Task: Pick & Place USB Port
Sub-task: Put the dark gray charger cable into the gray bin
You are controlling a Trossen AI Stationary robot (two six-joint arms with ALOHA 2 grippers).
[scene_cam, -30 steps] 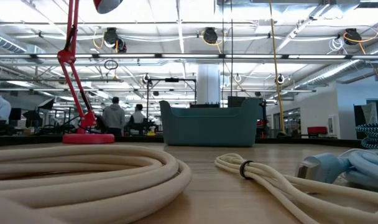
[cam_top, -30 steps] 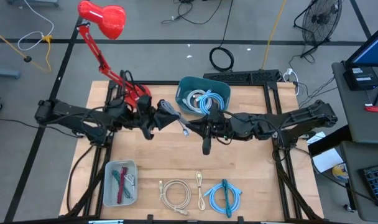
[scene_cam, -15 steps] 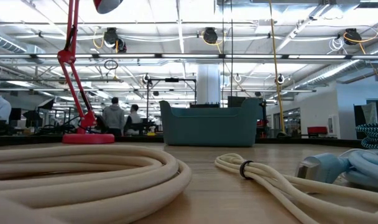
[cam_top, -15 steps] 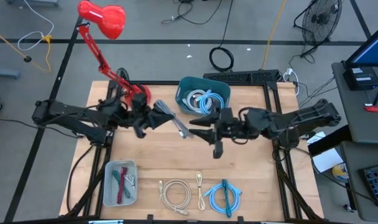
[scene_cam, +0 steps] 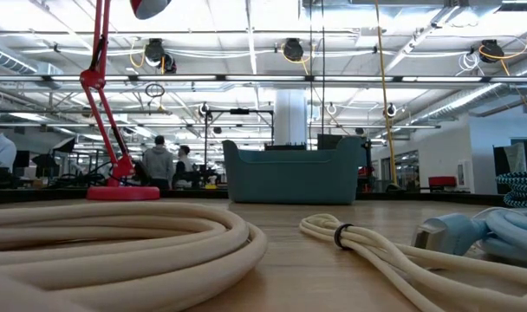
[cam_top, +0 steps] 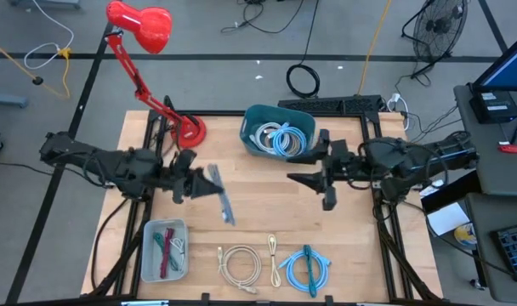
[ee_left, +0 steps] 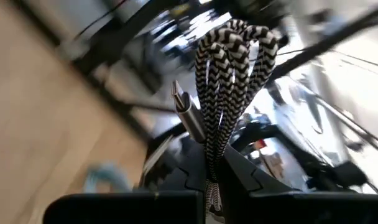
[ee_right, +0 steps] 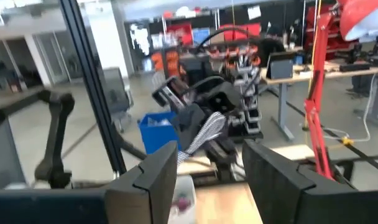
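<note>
A black-and-white braided USB cable bundle (cam_top: 218, 194) hangs in the air left of the table's middle, with my left gripper (cam_top: 197, 182) shut on it. In the left wrist view the bundle (ee_left: 229, 81) stands out past the fingers, and a silver plug (ee_left: 184, 109) sticks out of its side. My right gripper (cam_top: 301, 178) is up in the air right of the middle, level, open and with nothing between its fingers. In its own view (ee_right: 207, 174) it looks across at the left arm and the cable (ee_right: 204, 134). My left gripper pinches the bundle's several braided strands between its two fingers near their middle (ee_left: 211, 177). The fingers come in level from the table's left. The bundle sticks out beyond them, slanting toward the near edge, lifted clear of the table.
A teal bin (cam_top: 252, 115) with blue and white cables stands at the far middle, beside a red lamp base (cam_top: 189, 132). At the near edge lie a grey tray (cam_top: 148, 229) with red and green cables, a cream coil (cam_top: 240, 263) and a blue coil (cam_top: 308, 268).
My right gripper has opened, let go of the braided cable and drawn back toward the table's right edge, rising a little. My left gripper has kept its hold, rolled, and carried the bundle back toward the left and near edges.
</note>
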